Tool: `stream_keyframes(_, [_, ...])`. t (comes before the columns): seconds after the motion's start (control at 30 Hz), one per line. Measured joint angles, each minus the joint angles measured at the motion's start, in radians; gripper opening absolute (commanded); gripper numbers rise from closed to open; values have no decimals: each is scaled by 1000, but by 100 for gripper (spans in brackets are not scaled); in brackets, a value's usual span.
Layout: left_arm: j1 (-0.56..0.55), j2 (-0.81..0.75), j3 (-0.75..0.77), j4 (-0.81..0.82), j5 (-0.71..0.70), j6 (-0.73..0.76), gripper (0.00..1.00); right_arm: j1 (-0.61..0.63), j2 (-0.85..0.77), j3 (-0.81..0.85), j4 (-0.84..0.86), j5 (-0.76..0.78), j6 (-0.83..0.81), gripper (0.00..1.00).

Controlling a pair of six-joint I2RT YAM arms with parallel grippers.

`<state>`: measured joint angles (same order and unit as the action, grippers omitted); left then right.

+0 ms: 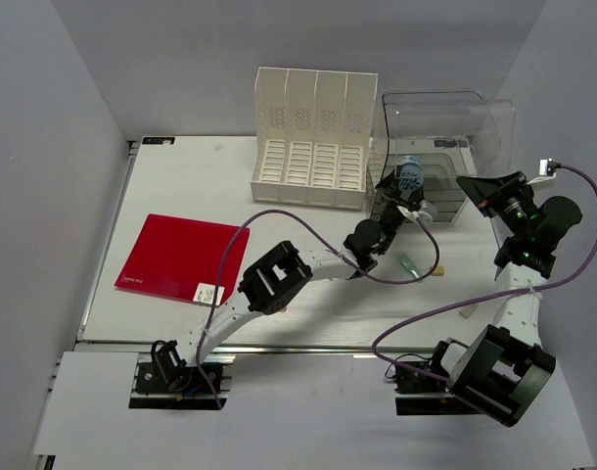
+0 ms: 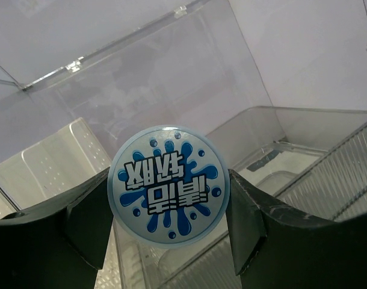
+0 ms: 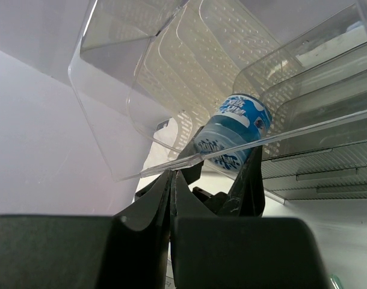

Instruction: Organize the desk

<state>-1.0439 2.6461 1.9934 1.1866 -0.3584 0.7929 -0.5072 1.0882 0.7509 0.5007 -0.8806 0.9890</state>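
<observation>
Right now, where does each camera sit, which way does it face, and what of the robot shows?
Top external: above and behind the bases, facing down on the desk; both arms show.
Left wrist: on the left arm, facing the clear organizer; the left jaws clamp the blue tub at each side.
Right wrist: on the right arm, facing the same organizer; the right jaws, closed, fill the bottom, the left jaws beyond.
Shared: all three show the tub and organizer.

White Chinese lettering is printed on the round lid [image 2: 169, 185]. The label [image 1: 209, 293] at 5 o'clock on the red folder [image 1: 181, 257] cannot be read.
</observation>
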Motion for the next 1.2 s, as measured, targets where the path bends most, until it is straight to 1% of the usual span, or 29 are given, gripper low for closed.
stream_keyframes(0.2, [0,0,-8,-9,1,-8,81,0,0,0,0,3,0,0])
stream_keyframes(0.43, [0,0,-8,3,10,-13,86,1,0,0,0,4,0,0])
stream_keyframes(0.7, [1,-1,-18,4,16,-20,89,4,0,0,0,8,0,0])
stream_keyframes(0.87, [-2,-8,-36,11,32,-20,88,4,0,0,0,10,0,0])
stream_keyframes(0.97, [-6,-39,-98,34,47,-18,86,4,0,0,0,11,0,0])
stream_keyframes(1.07, [-22,-93,-215,77,53,-15,86,4,0,0,0,11,0,0])
stream_keyframes(1.2, [-69,-188,-412,110,53,-14,86,4,0,0,3,14,0,0])
